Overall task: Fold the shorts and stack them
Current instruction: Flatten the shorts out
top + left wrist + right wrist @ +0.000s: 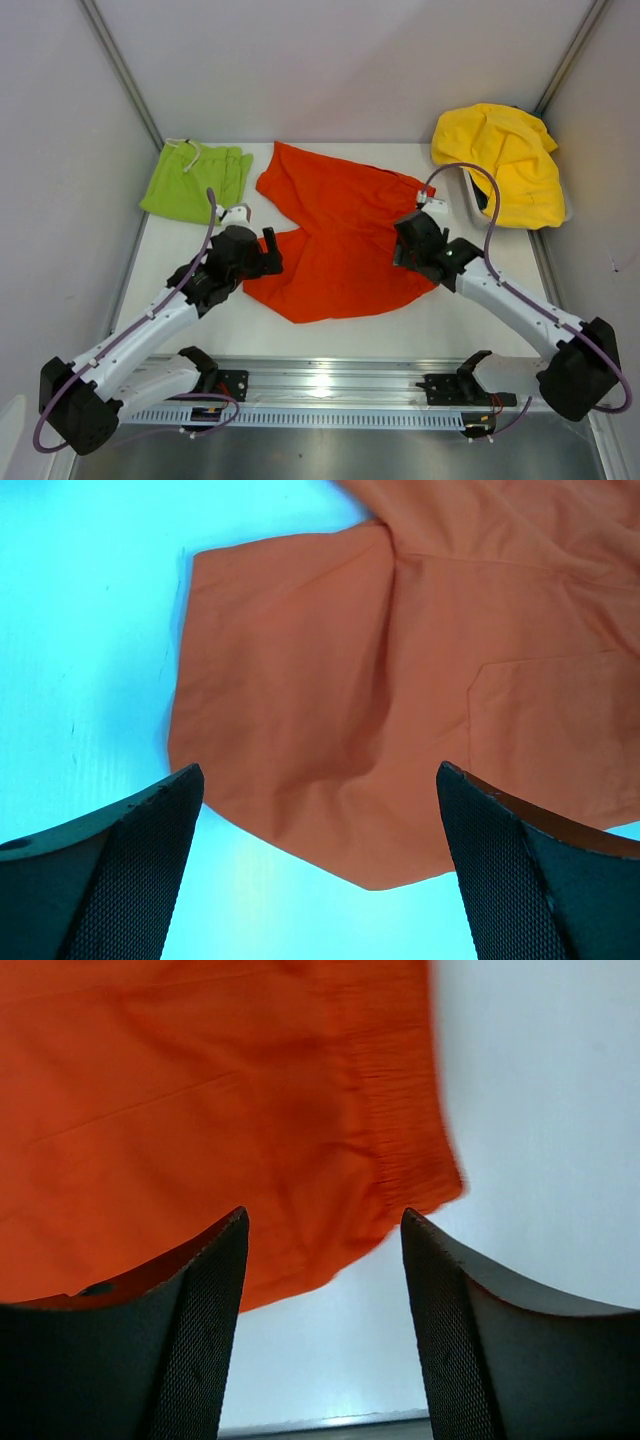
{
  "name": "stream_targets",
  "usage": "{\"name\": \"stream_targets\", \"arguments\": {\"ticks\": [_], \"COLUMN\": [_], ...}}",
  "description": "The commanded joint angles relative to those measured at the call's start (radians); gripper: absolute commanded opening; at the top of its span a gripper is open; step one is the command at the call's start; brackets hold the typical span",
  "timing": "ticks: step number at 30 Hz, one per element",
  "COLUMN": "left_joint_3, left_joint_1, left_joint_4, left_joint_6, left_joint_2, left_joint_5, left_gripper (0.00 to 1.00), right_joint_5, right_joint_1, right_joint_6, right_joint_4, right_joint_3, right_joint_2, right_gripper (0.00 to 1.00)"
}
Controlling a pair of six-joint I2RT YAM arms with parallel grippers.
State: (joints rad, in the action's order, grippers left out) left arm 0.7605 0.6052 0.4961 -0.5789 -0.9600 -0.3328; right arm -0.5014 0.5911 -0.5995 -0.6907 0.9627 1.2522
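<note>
Entry: fold + stack shorts.

Position: the orange-red soft cloth shorts (330, 240) lie spread but skewed mid-counter, creased, one leg twisted across. The lime-green cloth shorts w/ white drawstring (195, 180) lie far left, apart from the orange pair and looking folded already. We judge the orange pair's fold is not yet made.

Pincers: the left pincer (320, 775) is spread wide and holds nothing, over the leg hem at the cloth's left edge. The right pincer (325, 1220) has its jaws parted w/ nothing between them, over the elastic waistband corner at the right edge.

Risks as we see them:
- The cloth is two-layered, so a shallow pinch may take the top layer only → the fold opens or bunches.
- Skewed lay + centre crease: folding w/o flattening first prob. gives a crooked packet that stacks badly.
- The two grasp pts sit at uneven heights on the garment, so an uneven lift could drag the cloth across the white counter (450, 310).
- Carrying towards the green pair could nudge it out of shape.
- The yellow cloth heap (505, 160) draped on the white tub (468, 198) is not shorts as far as we can tell, so best left alone.

Count: shorts 2 pairs (1 lime-green, 1 orange-red); yellow heap 1; tub 1; pincers 2.
</note>
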Motion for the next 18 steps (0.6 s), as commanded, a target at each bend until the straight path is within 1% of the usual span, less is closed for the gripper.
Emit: {"name": "stream_targets", "arguments": {"ticks": [1, 2, 3, 4, 6, 7, 9, 10, 11, 13, 14, 17, 18], "left_joint_3": [-0.029, -0.036, -0.044, -0.076, -0.092, -0.111, -0.122, -0.119, -0.118, -0.106, -0.099, -0.063, -0.047], "left_joint_1": [-0.031, -0.054, -0.070, -0.085, -0.155, -0.210, -0.258, -0.290, -0.301, -0.321, -0.326, -0.340, -0.341], "left_joint_4": [-0.002, -0.008, -0.014, -0.021, -0.027, -0.025, -0.018, 0.002, 0.012, 0.027, 0.054, 0.117, 0.136], "left_joint_6": [-0.035, -0.036, -0.042, -0.047, -0.061, -0.064, -0.070, -0.073, -0.085, -0.093, -0.107, -0.128, -0.134], "left_joint_2": [0.033, 0.040, 0.046, 0.061, 0.079, 0.107, 0.147, 0.188, 0.211, 0.253, 0.286, 0.336, 0.343], "left_joint_5": [0.034, 0.047, 0.063, 0.101, 0.139, 0.176, 0.201, 0.198, 0.192, 0.184, 0.170, 0.128, 0.111], "left_gripper": [0.99, 0.99, 0.99, 0.99, 0.99, 0.99, 0.99, 0.99, 0.99, 0.99, 0.99, 0.99, 0.99], "right_joint_5": [0.092, 0.137, 0.150, 0.146, 0.115, 0.107, 0.092, 0.086, 0.086, 0.074, 0.073, 0.052, 0.049], "right_joint_1": [0.134, 0.172, 0.211, 0.284, 0.335, 0.378, 0.426, 0.452, 0.498, 0.548, 0.593, 0.674, 0.684], "right_joint_6": [0.084, 0.102, 0.125, 0.141, 0.165, 0.168, 0.187, 0.193, 0.204, 0.224, 0.257, 0.338, 0.354], "right_joint_4": [0.101, 0.134, 0.198, 0.218, 0.247, 0.252, 0.296, 0.316, 0.353, 0.385, 0.413, 0.459, 0.461], "right_joint_3": [0.010, -0.002, -0.010, -0.016, -0.012, -0.007, 0.002, 0.004, 0.019, 0.042, 0.059, 0.140, 0.160], "right_joint_2": [-0.042, -0.037, -0.031, -0.016, 0.051, 0.079, 0.152, 0.174, 0.197, 0.271, 0.297, 0.397, 0.420], "right_gripper": [0.63, 0.63, 0.63, 0.63, 0.62, 0.62, 0.61, 0.61, 0.61, 0.60, 0.60, 0.59, 0.59]}}
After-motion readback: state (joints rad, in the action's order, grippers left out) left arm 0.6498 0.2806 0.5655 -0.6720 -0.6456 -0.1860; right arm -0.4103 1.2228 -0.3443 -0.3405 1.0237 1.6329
